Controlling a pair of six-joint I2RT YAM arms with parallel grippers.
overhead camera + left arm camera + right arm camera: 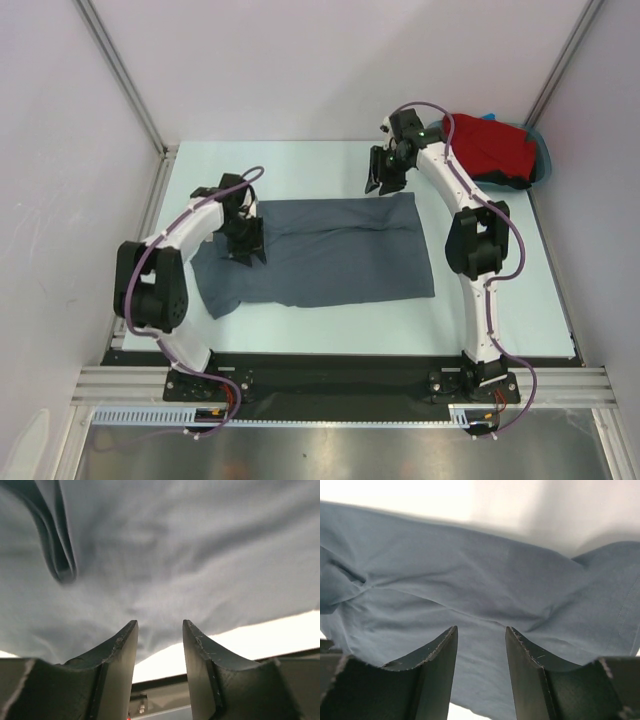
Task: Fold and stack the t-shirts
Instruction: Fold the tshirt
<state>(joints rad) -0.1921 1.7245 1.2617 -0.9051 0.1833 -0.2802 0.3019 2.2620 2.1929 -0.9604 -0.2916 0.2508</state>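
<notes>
A dark slate-grey t-shirt (325, 250) lies spread and partly folded on the pale table. It fills the left wrist view (175, 555) and the right wrist view (470, 575). My left gripper (245, 247) is open and empty, low over the shirt's left edge. My right gripper (384, 178) is open and empty, just above the shirt's far right edge. A bright red t-shirt (487, 148) lies bunched with bits of black and blue cloth at the far right corner.
A teal tub (543, 152) holds the red shirt at the back right. White walls with metal posts enclose the table (300, 165). A black rail (330, 375) runs along the near edge by the arm bases.
</notes>
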